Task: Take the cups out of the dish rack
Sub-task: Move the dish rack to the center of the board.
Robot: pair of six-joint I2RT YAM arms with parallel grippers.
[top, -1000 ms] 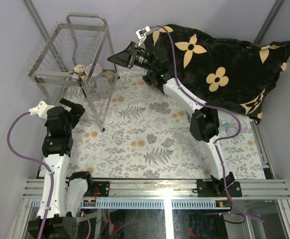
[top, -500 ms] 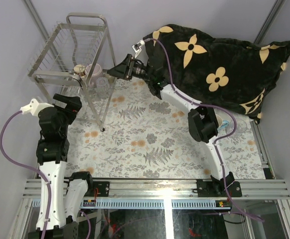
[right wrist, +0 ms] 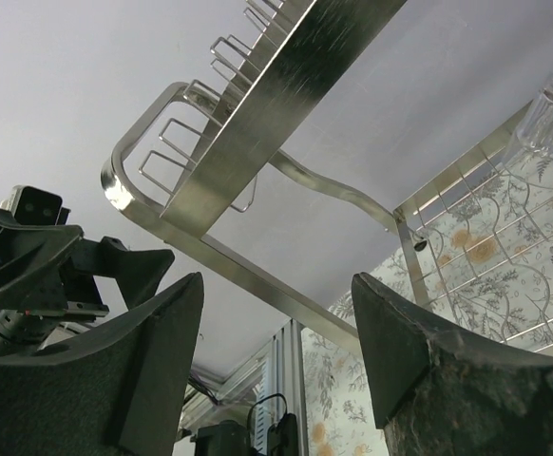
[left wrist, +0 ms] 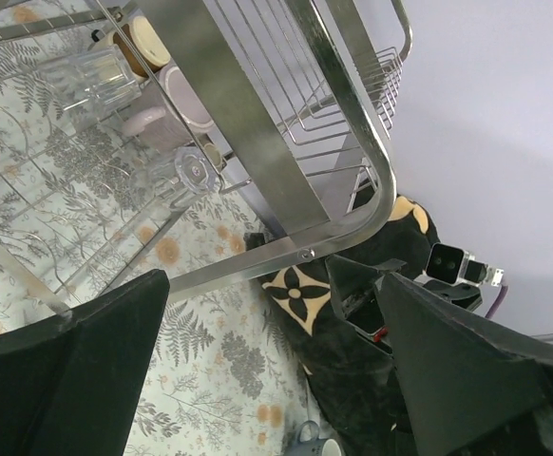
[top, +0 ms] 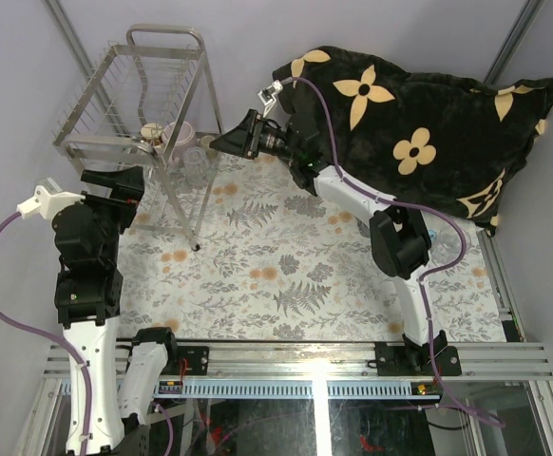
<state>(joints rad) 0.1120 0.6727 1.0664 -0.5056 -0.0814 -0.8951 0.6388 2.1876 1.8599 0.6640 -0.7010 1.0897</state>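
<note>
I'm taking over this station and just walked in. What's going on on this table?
Two robot arms are working at a dish rack that has cups to be unloaded. The right gripper is open at the rack's right side, well above the cups and a clear glass grouped low in the rack. The left gripper is open too, near the rack's front right corner. Neither gripper holds anything at this moment.

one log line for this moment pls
step: pre-grasp | left gripper: open, empty, at rack near corner | right gripper: open, empty, at rack right side, well above cups | cups: in rack, none held
</note>
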